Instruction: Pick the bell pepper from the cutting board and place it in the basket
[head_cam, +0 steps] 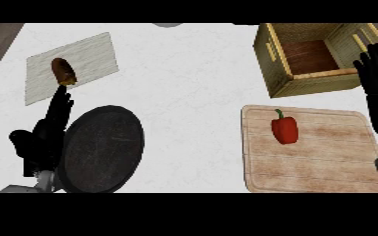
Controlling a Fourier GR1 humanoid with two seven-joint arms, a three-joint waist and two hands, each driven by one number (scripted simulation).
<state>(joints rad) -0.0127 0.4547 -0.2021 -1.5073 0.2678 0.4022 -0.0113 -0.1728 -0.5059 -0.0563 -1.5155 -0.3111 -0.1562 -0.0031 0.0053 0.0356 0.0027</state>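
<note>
Now | bell pepper (285, 129) on cutting board (310, 152) | basket (314, 57) beside | left hand (46, 130) spread, right hand (367, 72) fingers straight

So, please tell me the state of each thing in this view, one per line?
bell pepper: lying on the cutting board, not held.
basket: open at top, nothing inside.
dark plate: bare.
brown food: on the grey mat.
left hand: fingers straight, holding nothing.
right hand: at right edge, holding nothing.

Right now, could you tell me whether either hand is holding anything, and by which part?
Nothing is held. The bell pepper lies untouched on the cutting board; the left hand and right hand are both open.
</note>
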